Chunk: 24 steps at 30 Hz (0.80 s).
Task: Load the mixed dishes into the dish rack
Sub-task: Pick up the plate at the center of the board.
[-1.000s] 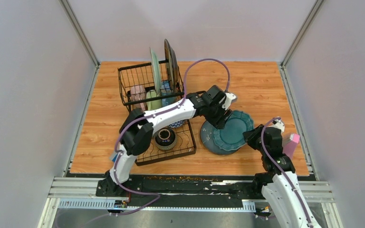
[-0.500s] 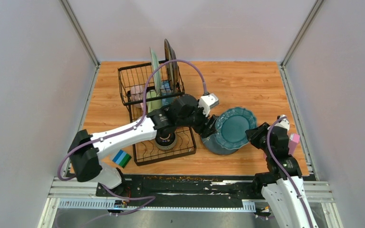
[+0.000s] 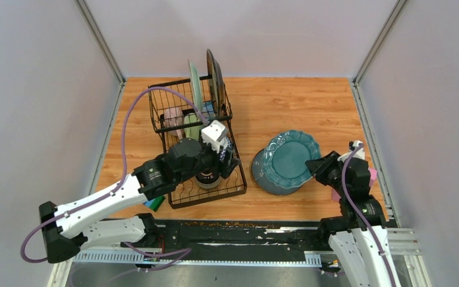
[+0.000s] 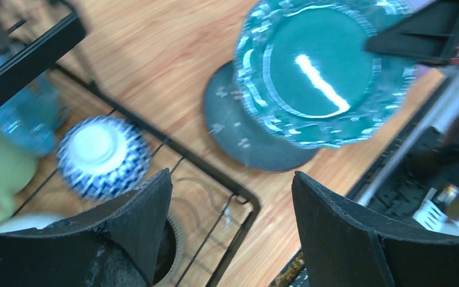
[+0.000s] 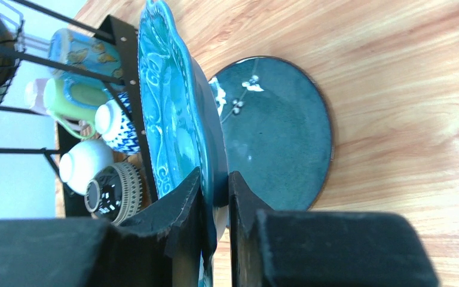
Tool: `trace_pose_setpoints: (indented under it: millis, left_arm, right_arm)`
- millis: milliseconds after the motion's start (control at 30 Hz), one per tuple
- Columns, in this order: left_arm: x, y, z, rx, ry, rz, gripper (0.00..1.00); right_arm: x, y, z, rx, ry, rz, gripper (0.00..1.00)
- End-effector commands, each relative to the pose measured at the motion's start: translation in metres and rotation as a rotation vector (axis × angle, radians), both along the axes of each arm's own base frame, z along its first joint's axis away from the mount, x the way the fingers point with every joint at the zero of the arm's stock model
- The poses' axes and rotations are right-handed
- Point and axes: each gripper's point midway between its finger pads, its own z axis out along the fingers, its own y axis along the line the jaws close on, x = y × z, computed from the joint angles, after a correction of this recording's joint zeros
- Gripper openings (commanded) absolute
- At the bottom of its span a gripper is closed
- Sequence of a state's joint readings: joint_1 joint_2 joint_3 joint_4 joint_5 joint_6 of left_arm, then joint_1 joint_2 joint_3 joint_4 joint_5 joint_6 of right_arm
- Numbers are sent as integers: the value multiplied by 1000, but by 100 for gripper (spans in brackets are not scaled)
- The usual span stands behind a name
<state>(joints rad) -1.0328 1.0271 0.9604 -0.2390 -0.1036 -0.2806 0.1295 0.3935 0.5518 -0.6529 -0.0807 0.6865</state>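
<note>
My right fingers (image 3: 321,168) are pinching the rim of the teal plate (image 3: 290,156), one finger on each face. The plate stands tilted up on edge just right of the desk's (image 3: 311,101) middle, toward the near side. Beneath it a dark plate (image 5: 275,131) lies flat on the wood; whether the teal plate's low edge rests on it I can't quite make out.

My left fingers (image 3: 230,160) are spread wide with nothing between them, hanging over the low tray of the dish rack (image 3: 209,199). The rack sits along the desk's left side, with upright plates (image 3: 214,75) in its slots, mugs (image 3: 173,116) in the basket and bowls (image 4: 101,156) in the tray.

The teal plate is glazed ceramic: stiff, weighty for a hold at one edge, and slick, and its scalloped rim would likely chip against wire. I judge a deep bite on the rim best. The plate should stay edge-on so it can drop into a free slot beside the upright plates.
</note>
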Motion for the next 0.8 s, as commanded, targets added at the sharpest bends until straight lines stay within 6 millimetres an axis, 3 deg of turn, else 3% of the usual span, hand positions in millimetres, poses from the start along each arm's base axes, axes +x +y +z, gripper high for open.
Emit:
trace_pose_setpoints:
  millis: [0, 167, 433, 600, 767]
  left_arm:
    - [21, 64, -7, 23, -5, 333, 82]
    - [30, 122, -2, 32, -41, 589, 89]
    - [31, 188, -12, 151, -43, 901, 100]
    - [31, 205, -9, 161, -55, 970, 100]
    - [38, 216, -7, 144, -9, 964, 100]
  right_arm:
    - [8, 26, 100, 65, -296, 149, 0]
    - [6, 43, 104, 30, -286, 287, 0]
    - [-7, 73, 109, 24, -292, 491, 0]
    - [-13, 98, 106, -23, -287, 569, 0]
    - [-23, 139, 107, -125, -306, 639, 0]
